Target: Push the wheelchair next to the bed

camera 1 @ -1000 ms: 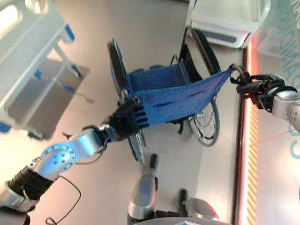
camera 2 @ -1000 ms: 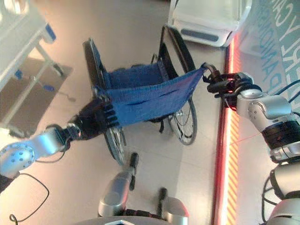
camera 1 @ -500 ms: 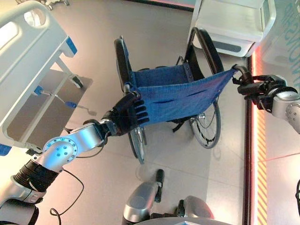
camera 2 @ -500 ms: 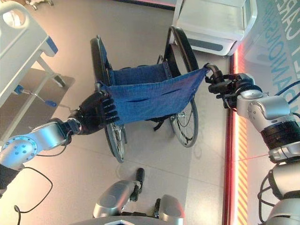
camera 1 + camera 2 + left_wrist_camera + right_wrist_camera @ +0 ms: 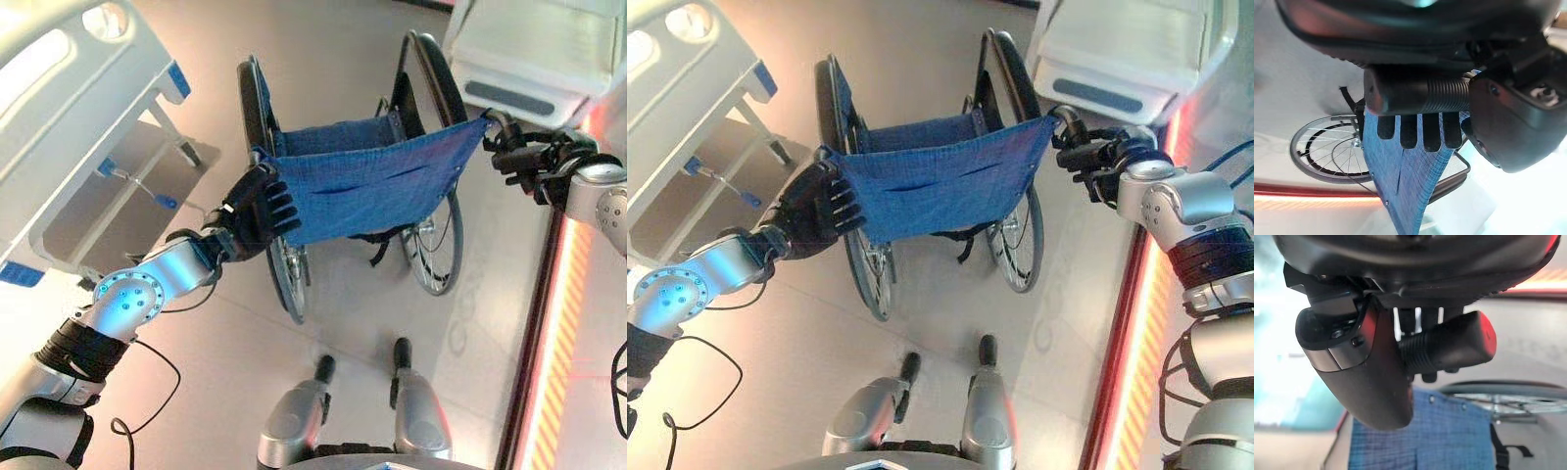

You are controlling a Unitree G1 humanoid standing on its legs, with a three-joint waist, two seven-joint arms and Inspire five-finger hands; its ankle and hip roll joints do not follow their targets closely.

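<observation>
The wheelchair (image 5: 362, 186) stands on the smooth floor (image 5: 225, 362) directly ahead of the robot, its blue sling back facing the robot. The hospital bed (image 5: 69, 127) lies off to the robot's left, close beside the chair, with only a narrow gap between them. A second white unit (image 5: 534, 64) sits beyond the chair on the right.

The left hand (image 5: 257, 211) is at the left push handle (image 5: 1415, 95); the wrist view shows its fingers (image 5: 1422, 132) curled round the ribbed black grip, clamped on it. The right hand (image 5: 539, 162) is at the right push handle (image 5: 1449, 345); its wrist view shows the ribbed grip pinned between thumb and fingers, clamped likewise.

Handling assessment: the frame is rigid metal and will transmit a push faithfully. The fabric back (image 5: 936, 186) is soft and would only sag if pressed, so it is no place to apply force. The large spoked rear wheels (image 5: 436, 245) should roll easily on this hard floor, so little effort is likely needed. The ribbed grips look non-slip and are the correct hold. Steering left toward the bed would, in my judgement, call for more push on the right handle than the left. The chair is empty and probably light, so it may swing quickly.
</observation>
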